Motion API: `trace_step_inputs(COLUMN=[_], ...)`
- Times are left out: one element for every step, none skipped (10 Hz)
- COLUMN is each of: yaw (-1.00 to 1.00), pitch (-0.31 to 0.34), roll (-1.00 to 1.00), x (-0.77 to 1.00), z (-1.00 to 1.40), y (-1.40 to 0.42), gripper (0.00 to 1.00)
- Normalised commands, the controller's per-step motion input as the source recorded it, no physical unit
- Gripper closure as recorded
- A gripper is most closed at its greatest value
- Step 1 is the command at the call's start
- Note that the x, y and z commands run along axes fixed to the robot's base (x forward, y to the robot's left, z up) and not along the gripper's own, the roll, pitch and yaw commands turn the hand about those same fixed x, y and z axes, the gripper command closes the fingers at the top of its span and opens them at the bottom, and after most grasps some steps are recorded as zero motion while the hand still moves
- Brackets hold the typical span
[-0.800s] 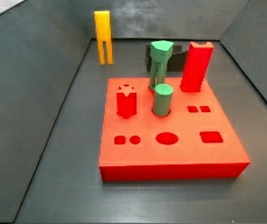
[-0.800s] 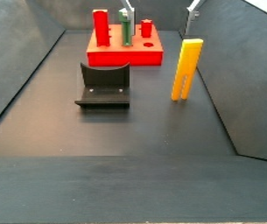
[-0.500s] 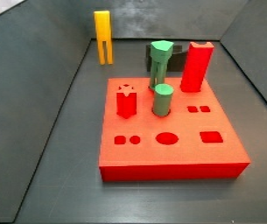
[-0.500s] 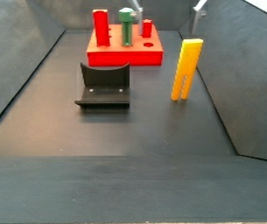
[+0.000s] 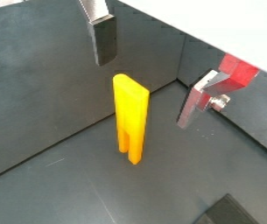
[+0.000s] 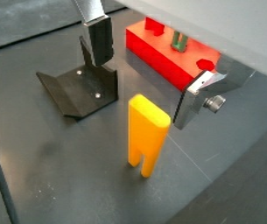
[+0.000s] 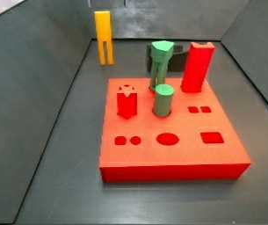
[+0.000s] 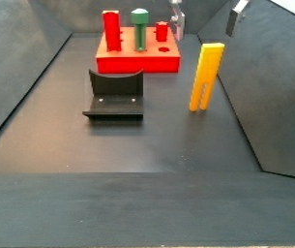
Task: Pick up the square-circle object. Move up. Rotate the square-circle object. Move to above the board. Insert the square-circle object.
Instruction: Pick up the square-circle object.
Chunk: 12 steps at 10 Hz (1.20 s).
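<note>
Gripper (image 5: pixel 147 74) hangs spread above the upright square-circle object (image 5: pixel 130 117), fingers straddling its top, presumably lining up a grasp.

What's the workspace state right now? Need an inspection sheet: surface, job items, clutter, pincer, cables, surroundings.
Surface: dark floor, yellow peg, red board and dark fixture on it.
Square-circle object: yellow peg standing upright on the floor, forked end down in both wrist views, not held.
Board: red block flat on the floor; it carries a red pillar, two green pegs and a short red star peg; several holes free.
Clutter: dark L-shaped fixture between the board and the near floor.
Pincer: open, above the peg, fingers either side and clear of it.
Cables: nothing seen.
Surroundings: dark walls on the sides.
</note>
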Motion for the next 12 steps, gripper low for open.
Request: trace_step_inputs(yaw=[0.0, 0.0, 0.0, 0.0, 0.02, 0.03, 0.02, 0.01, 0.01, 0.01, 0.0, 0.0], pitch=[0.003, 0.0, 0.0, 0.0, 0.0, 0.0, 0.01, 0.006, 0.013, 0.013, 0.019, 0.0], roll=[0.04, 0.06, 0.04, 0.06, 0.06, 0.07, 0.07, 0.03, 0.02, 0.05, 0.03, 0.0], x=[-0.05, -0.15, -0.1, -0.12, -0.13, -0.08, -0.04, 0.0, 0.0, 0.0, 0.0, 0.0], z=[-0.33, -0.35, -0.34, -0.34, -0.27, -0.23, -0.22, -0.21, -0.21, -0.25, -0.23, -0.18], y=[0.0, 0.0, 0.0, 0.01, 0.03, 0.03, 0.05, 0.02, 0.03, 0.01, 0.01, 0.01], gripper=[0.0, 0.0, 0.0, 0.0, 0.0, 0.0, 0.0, 0.0, 0.0, 0.0, 0.0, 0.0])
